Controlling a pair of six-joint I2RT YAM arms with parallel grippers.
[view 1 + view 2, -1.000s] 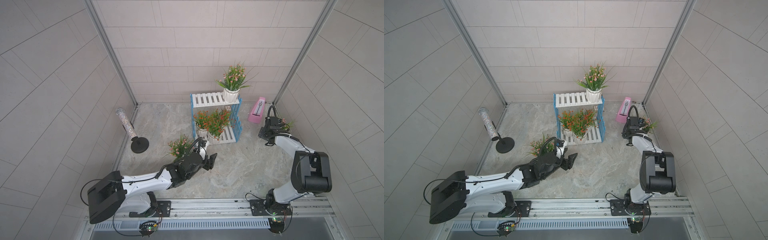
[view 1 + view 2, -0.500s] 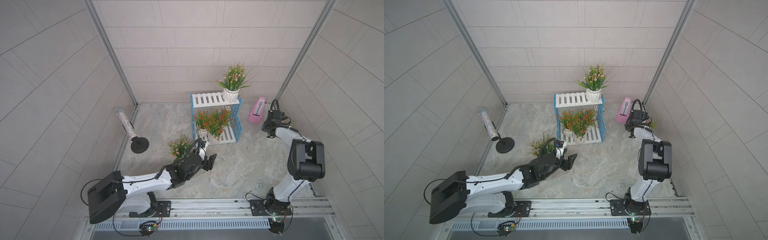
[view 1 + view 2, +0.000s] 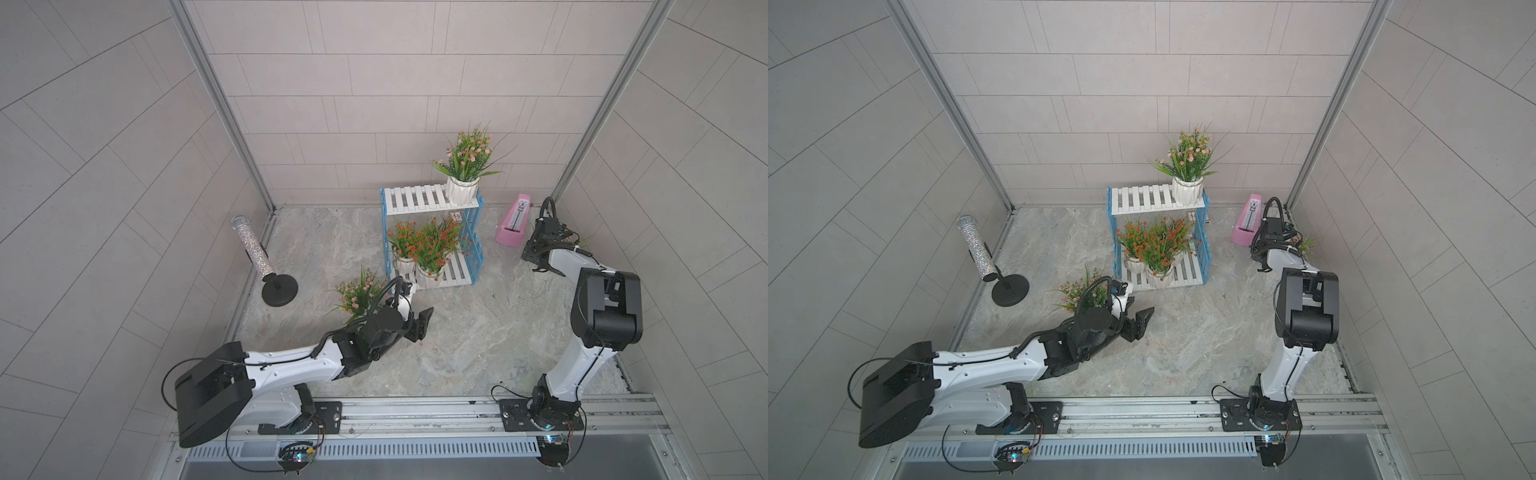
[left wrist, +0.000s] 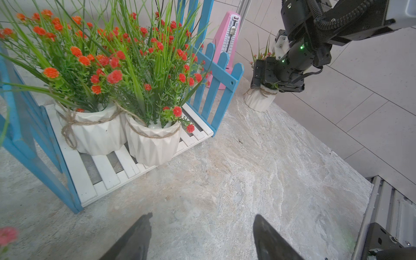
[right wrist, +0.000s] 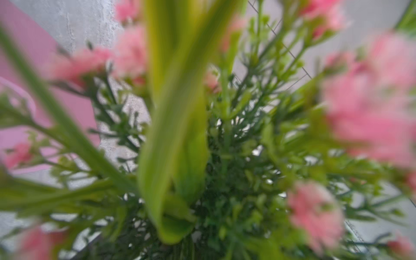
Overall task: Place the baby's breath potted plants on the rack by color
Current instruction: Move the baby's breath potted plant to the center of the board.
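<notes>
White-slatted, blue-fenced rack [image 3: 415, 199]; orange-red plants [image 3: 432, 247], pink plant [image 3: 467, 151] (white ribbed pots [image 4: 153, 144]); pink metronome [image 3: 513, 222]; grey-veined floor [image 3: 478, 332].

Left gripper [image 4: 202, 216] and right gripper [image 4: 273, 86] each hang low, jaws apart

Pink metronome [image 3: 513, 224]; glittery tube [image 3: 250, 249] on black base [image 3: 280, 287].

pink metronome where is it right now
In both top views the pink metronome stands right of the rack, between it and the right gripper, towards the back.
</notes>
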